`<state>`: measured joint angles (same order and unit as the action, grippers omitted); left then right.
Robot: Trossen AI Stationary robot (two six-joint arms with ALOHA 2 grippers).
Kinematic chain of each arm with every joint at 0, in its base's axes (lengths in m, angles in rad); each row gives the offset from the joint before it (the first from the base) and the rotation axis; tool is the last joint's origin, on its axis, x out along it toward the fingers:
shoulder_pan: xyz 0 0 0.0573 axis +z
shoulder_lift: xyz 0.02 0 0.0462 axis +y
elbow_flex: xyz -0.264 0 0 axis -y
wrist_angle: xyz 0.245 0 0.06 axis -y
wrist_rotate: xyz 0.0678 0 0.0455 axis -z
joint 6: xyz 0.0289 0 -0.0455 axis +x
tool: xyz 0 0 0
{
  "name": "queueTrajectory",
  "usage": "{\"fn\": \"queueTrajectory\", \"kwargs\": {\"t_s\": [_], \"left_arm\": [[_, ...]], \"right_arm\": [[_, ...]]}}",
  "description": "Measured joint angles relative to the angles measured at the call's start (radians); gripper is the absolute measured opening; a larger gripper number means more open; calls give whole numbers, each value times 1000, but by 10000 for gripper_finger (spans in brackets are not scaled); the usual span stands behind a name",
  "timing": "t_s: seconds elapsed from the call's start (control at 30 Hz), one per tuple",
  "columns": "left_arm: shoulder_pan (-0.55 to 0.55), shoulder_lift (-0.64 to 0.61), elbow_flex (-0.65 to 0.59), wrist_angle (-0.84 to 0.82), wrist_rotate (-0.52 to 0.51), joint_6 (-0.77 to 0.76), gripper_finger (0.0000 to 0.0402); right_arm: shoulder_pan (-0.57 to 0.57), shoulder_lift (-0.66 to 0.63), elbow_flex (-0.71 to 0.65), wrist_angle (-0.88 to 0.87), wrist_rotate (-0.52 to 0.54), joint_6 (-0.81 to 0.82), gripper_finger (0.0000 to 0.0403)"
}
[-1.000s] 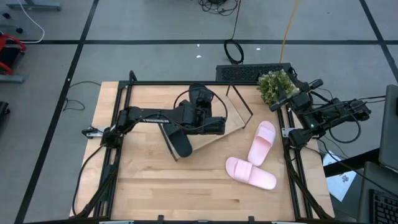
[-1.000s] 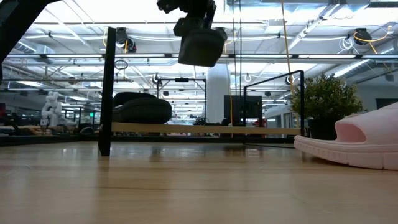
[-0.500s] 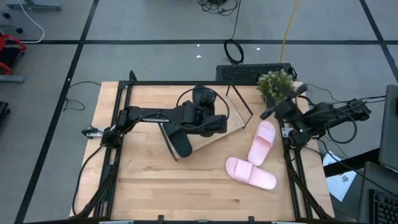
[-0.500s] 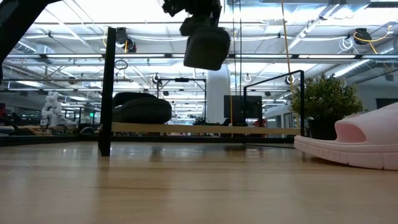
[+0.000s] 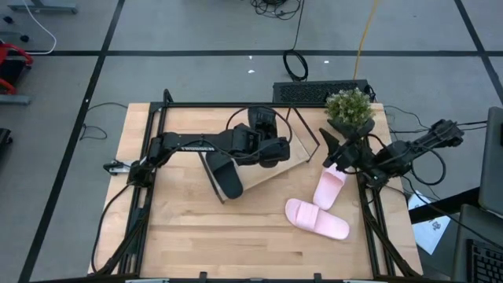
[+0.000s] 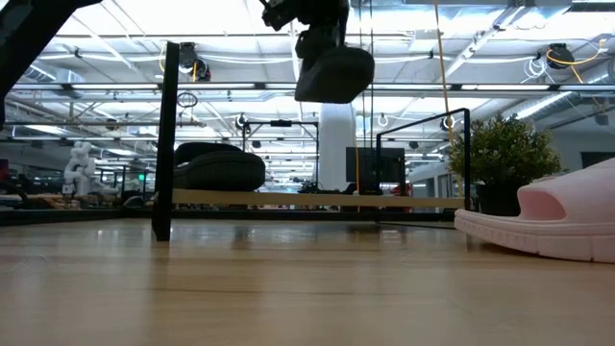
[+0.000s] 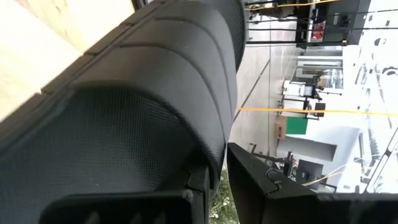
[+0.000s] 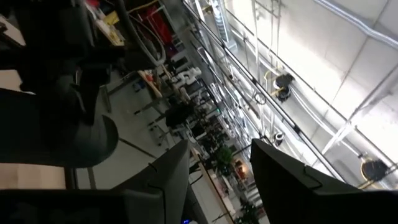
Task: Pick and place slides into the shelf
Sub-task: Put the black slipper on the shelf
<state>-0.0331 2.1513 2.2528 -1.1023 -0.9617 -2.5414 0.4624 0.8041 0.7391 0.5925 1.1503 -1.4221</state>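
Slides: four in all; two black, two pink.
Black slide on shelf (image 5: 225, 175): lying on the left end of the board, heel toward the near edge.
Held black slide (image 5: 262, 126): up in the air over the shelf's far middle, clamped by the left gripper (image 5: 269, 147); fills the left wrist view (image 7: 143, 106); hanging high in the low view (image 6: 332, 73).
Pink slides: both on the tabletop right of the shelf, not yet placed; one (image 5: 316, 218) near the front, the other (image 5: 329, 187) just beyond it, partly under the right gripper.
Shelf (image 5: 292, 161): angled on the table (image 5: 189, 244), wooden board in a black frame, right part bare.
Left gripper: closed on the black slide, fingers pinching its edge, carried above the board.
Right gripper (image 5: 334, 149): fingers spread apart, holding nothing, above the far pink slide, beside the potted plant (image 5: 349, 105).
Step (judged): setting down the second black slide beside the first.
Risk 1: slide hangs from an edge pinch, could swing or slip and land crooked, on the first slide or off the board.
Risk 2: descent near the thin frame bars, slide could snag and shove the shelf.
Risk 3: both arms close over the shelf's right end, collision possible if the right one reaches in early.
Risk 4: right arm close to the plant, could knock it.
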Motion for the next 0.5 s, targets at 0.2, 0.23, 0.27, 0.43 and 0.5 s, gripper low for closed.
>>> {"fn": "queueTrajectory", "kwargs": {"t_s": [0.2,0.23,0.27,0.43,0.5], "left_arm": [[0,0,0,0,1,-1,47],[0,0,0,0,1,-1,47],[0,0,0,0,1,-2,47],[0,0,0,9,1,-2,47],[0,0,0,15,1,-2,47]], "right_arm": [[25,0,0,1,5,-77,160],[25,0,0,1,7,-79,160],[25,0,0,1,12,-74,160],[26,-1,0,4,74,43,160],[37,-1,0,2,84,115,160]]}}
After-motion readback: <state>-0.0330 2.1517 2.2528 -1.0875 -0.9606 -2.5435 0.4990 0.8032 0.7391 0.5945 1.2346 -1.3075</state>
